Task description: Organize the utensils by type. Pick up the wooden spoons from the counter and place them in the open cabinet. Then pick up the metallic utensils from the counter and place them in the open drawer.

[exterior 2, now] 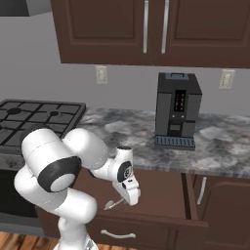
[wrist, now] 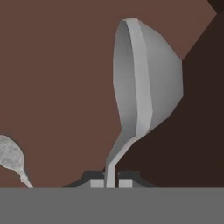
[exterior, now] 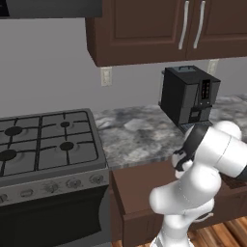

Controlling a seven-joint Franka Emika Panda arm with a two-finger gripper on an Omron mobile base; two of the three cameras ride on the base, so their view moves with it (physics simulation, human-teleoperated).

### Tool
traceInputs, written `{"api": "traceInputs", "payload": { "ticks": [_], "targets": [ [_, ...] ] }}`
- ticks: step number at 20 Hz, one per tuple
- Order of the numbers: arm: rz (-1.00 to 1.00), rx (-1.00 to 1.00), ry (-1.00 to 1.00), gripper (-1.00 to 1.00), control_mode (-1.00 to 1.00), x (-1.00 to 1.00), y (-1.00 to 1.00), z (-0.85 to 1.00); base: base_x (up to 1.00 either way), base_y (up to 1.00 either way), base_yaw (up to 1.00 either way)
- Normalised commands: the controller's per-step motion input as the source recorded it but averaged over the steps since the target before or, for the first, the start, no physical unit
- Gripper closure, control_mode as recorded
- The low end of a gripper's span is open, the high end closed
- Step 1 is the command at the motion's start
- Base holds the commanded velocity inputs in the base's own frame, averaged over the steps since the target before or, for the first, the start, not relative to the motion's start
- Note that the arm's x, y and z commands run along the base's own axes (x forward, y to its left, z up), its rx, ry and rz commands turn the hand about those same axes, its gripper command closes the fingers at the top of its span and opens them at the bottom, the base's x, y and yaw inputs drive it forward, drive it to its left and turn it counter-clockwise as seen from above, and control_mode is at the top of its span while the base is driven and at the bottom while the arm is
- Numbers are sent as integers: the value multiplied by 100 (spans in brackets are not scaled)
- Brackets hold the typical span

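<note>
My gripper (wrist: 111, 183) pinches a smooth silvery spoon (wrist: 146, 83) by its thin handle, over the brown drawer (wrist: 57, 87); another spoon (wrist: 11, 157) lies left

The spoon (wrist: 146, 83) pinched at its handle looks like brushed metal, pale grey with a soft matt sheen, and a second one (wrist: 11, 157) to its left is duller and faintly mottled. Beneath them the drawer (exterior 2: 161, 195) is plain brown wood with a flat, smooth, unpolished floor. The counter (exterior: 135, 132) is grey-and-white marbled stone, smooth-looking. The wall cupboards (exterior 2: 146, 31) are dark wood with satiny metal handles. The coffee machine (exterior 2: 177, 110) looks like dark matt plastic or metal. The stove (exterior: 46, 140) has black matt grates over a grey metallic front. The arm (exterior 2: 63, 171) is glossy white plastic with dark joints.
</note>
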Motion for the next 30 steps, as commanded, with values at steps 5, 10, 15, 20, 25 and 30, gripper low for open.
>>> {"api": "traceInputs", "payload": {
  "ticks": [5, 10, 15, 20, 25, 30],
  "targets": [
    [0, 1, 0, 100, -100, 0, 0, -29, 0, 0, 0],
    [0, 0, -3, 100, -100, 0, 0, -28, 0, 0, 0],
    [0, 2, 0, 100, -100, 0, 0, -10, 0, 0, 0],
    [0, 2, 0, 100, -100, 0, 0, -18, 0, 0, 0],
    [0, 2, 0, 100, -100, 0, 0, -16, 0, 0, 0],
    [0, 2, 0, 100, -100, 0, 0, -9, 0, 0, 0]
  ]
}}
